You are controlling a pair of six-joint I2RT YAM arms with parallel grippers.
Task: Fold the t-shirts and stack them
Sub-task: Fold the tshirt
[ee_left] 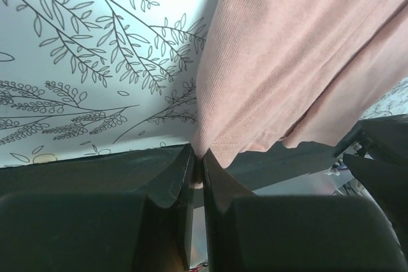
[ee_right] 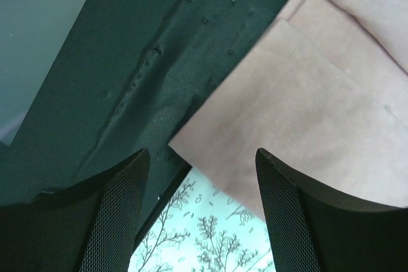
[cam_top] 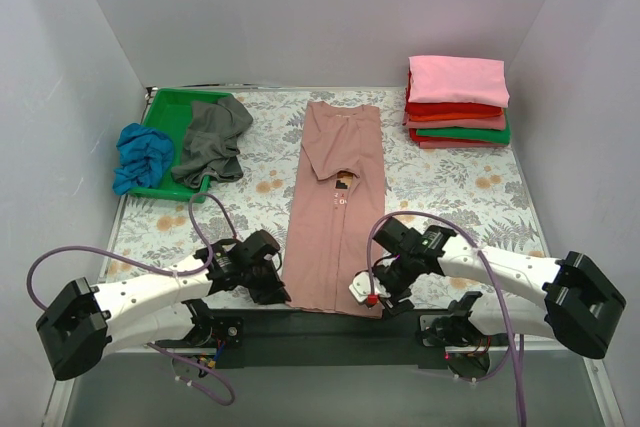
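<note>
Nearest the camera, the left end effector [ee_left: 197,157] is clamped, fingers together, on the near left hem corner of the long dusty-pink cotton t-shirt [cam_top: 335,217]. Right end effector [ee_right: 201,157]: fingers apart, positioned over the garment's near right corner, gripping nothing; contact cannot be confirmed. Garment is folded lengthwise into a narrow strip, running from near edge to far side along the middle of the floral-covered surface [cam_top: 450,197], small chest graphic [cam_top: 342,185] showing. Near hem overlaps the black mounting strip [cam_top: 320,325]. Far right: neat stack of folded pink, red and green t-shirts [cam_top: 458,102]. Far left: green plastic tray [cam_top: 185,99] holding a crumpled grey t-shirt [cam_top: 212,139]; crumpled blue t-shirt [cam_top: 143,155] hangs over its left rim.
</note>
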